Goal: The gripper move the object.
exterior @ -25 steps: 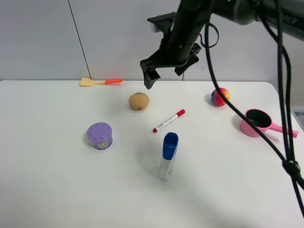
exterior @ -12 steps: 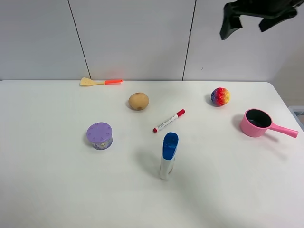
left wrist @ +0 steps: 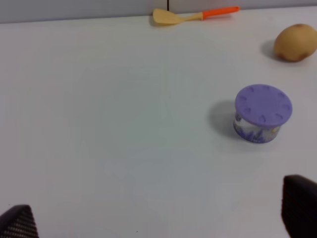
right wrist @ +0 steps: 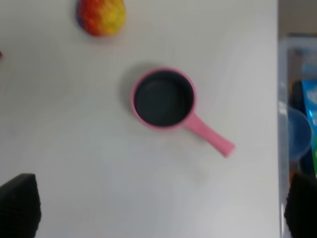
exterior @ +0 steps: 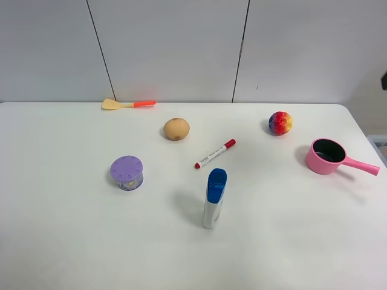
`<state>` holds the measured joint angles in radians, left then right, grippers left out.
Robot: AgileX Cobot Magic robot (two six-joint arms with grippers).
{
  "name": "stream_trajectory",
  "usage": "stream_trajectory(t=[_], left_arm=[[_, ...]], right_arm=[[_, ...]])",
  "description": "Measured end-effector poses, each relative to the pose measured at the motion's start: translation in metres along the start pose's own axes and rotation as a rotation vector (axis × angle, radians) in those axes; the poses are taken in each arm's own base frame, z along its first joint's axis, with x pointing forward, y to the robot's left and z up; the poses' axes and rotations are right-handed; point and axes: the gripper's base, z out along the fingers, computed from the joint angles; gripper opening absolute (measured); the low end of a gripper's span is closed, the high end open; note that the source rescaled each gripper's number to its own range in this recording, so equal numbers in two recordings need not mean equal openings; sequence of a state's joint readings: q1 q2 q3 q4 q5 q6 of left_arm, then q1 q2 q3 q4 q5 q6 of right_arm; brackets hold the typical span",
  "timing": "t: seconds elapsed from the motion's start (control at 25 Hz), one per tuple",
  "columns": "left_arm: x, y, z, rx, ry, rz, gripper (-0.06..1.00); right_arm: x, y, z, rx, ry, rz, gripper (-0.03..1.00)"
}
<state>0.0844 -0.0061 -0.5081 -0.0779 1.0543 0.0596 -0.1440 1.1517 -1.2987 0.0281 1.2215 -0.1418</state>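
Note:
The object, a tan potato-like lump (exterior: 176, 128), lies on the white table (exterior: 72, 229) toward the back, left of centre. It also shows in the left wrist view (left wrist: 295, 42). Neither gripper shows in the exterior high view; only a dark sliver sits at its right edge. In the left wrist view my left gripper (left wrist: 158, 218) is open and empty, with the fingertips (left wrist: 299, 208) wide apart, far from the object. In the right wrist view my right gripper (right wrist: 159, 206) is open and empty, high above the pink pan.
A purple lidded jar (exterior: 127, 173), a red marker (exterior: 215, 153), an upright blue-capped bottle (exterior: 214, 197), a rainbow ball (exterior: 280, 122), a pink pan (exterior: 328, 156) and a spatula (exterior: 128, 104) are on the table. A bin (right wrist: 297, 134) stands beyond the table's right edge.
The right arm has lifted away from above the object, swung up and to the right, and left the exterior high view. The object has not moved.

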Motion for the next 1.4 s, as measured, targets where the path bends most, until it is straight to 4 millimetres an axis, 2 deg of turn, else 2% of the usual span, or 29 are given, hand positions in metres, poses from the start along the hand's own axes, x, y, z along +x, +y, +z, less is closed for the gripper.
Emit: stream_trajectory(t=[0.16, 0.32, 0.48, 0.6, 0.8, 1.0, 1.2, 1.4], left_arm=[[0.0, 0.0, 0.0, 0.0, 0.0, 0.0, 1.0], [0.0, 0.0, 0.0, 0.0, 0.0, 0.0, 1.0], [0.0, 0.0, 0.0, 0.0, 0.0, 0.0, 1.0], [0.0, 0.0, 0.0, 0.0, 0.0, 0.0, 1.0], [0.0, 0.0, 0.0, 0.0, 0.0, 0.0, 1.0], [0.0, 0.0, 0.0, 0.0, 0.0, 0.0, 1.0], [0.0, 0.0, 0.0, 0.0, 0.0, 0.0, 1.0], [0.0, 0.0, 0.0, 0.0, 0.0, 0.0, 1.0]], right_arm=[[0.051, -0.005, -0.031, 0.058, -0.068, 0.066, 1.0], [0.096, 0.004, -0.051, 0.082, -0.147, 0.076, 1.0], [0.134, 0.013, -0.061, 0.096, -0.229, 0.073, 1.0], [0.151, 0.018, -0.063, 0.102, -0.309, 0.062, 1.0], [0.168, 0.024, -0.058, 0.047, -0.381, -0.01, 1.0], [0.187, 0.029, -0.041, -0.033, -0.41, -0.103, 1.0], [0.212, 0.03, -0.021, -0.045, -0.424, -0.114, 1.0], [0.233, 0.03, -0.015, -0.05, -0.477, -0.084, 1.0]])
